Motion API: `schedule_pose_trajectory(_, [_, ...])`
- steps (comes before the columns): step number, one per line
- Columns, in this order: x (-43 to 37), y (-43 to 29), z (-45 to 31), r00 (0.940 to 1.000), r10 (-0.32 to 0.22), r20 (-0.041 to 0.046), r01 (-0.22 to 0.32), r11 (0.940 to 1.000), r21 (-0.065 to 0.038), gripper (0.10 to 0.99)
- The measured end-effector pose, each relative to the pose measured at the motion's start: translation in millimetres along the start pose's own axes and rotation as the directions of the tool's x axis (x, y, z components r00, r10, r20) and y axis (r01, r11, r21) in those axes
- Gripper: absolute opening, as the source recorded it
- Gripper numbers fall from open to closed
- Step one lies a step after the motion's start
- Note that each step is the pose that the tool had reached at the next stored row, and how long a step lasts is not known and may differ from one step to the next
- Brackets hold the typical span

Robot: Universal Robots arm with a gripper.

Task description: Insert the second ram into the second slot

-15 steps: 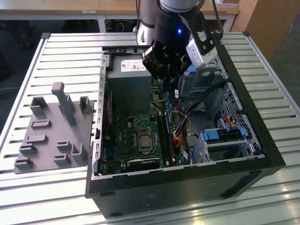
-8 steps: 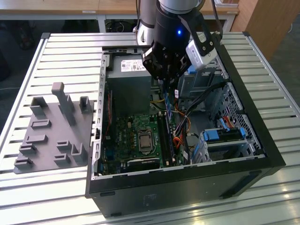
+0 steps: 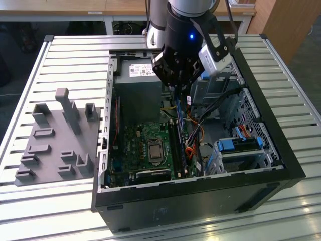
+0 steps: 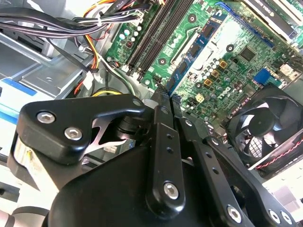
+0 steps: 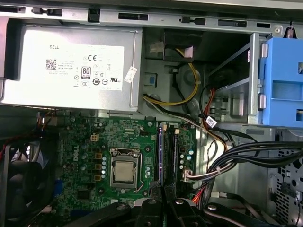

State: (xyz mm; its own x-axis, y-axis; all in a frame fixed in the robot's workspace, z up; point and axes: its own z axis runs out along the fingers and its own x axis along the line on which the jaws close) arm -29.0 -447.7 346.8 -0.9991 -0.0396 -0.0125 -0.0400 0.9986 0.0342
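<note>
Slatted metal tabletop (image 3: 60, 55), open computer case (image 3: 200, 196) | we see the claw (image 3: 176, 93) pinching the thin blue second ram (image 3: 178, 108) just above the memory slots (image 5: 170, 151) | we judge it unseated; insertion remains.

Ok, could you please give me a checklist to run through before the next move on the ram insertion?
1. Case open, motherboard exposed: ok.
2. Pincer over the motherboard, near the memory slots: ok.
3. Second ram held by the pincer: cannot tell.
4. Second slot free to receive it: cannot tell.
5. Cable bundle beside the memory slots, not across them: ok.
</note>
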Motion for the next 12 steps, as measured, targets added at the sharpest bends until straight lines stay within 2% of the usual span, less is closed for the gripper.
schedule_pose_trajectory(12, [0.0, -0.1, 2.9, 1.0, 0.0, 0.0, 0.0, 1.0, 0.0, 0.137])
